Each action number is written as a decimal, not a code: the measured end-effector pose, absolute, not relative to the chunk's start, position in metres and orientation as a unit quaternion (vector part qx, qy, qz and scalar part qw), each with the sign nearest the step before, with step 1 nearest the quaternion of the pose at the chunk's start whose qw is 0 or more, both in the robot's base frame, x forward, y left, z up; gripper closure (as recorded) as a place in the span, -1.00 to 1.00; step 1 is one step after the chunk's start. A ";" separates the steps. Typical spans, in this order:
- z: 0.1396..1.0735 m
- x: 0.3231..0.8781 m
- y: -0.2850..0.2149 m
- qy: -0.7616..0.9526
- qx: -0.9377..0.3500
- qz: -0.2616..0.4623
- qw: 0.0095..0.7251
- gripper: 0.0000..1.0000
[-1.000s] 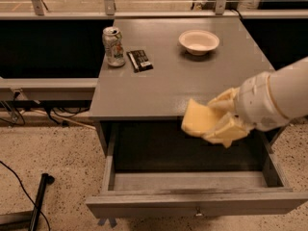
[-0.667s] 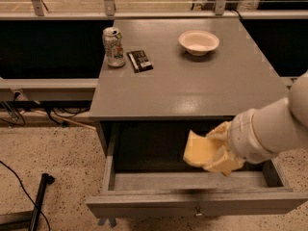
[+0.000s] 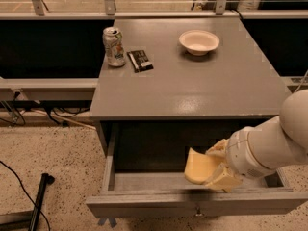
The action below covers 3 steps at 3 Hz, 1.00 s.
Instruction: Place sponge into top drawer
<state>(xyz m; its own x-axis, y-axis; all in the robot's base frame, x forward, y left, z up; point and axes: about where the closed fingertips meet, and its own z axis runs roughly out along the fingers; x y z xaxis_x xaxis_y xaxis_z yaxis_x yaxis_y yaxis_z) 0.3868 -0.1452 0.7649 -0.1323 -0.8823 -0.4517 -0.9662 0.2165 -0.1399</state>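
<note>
Can [image 3: 114, 46], dark packet [image 3: 140, 60], white bowl [image 3: 199, 42]

pincer [image 3: 215, 167]: dropped from the surface [image 3: 192, 93] front edge into the open top drawer [image 3: 144, 196], right of centre
sponge [image 3: 196, 166]: came down with it, gripped, now low over the drawer floor
arm [image 3: 269, 150]: sunk lower, toward bottom right

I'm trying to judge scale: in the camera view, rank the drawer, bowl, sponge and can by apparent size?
1. top drawer
2. sponge, in the pincer over the drawer, and bowl: alike; the sponge is nearer, so unranked
3. can
</note>
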 end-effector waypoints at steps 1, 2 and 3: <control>0.748 0.387 -0.135 0.738 -0.632 0.104 0.211 1.00; 0.713 0.395 -0.141 0.742 -0.630 0.104 0.203 1.00; 0.690 0.413 -0.144 0.742 -0.626 0.095 0.221 1.00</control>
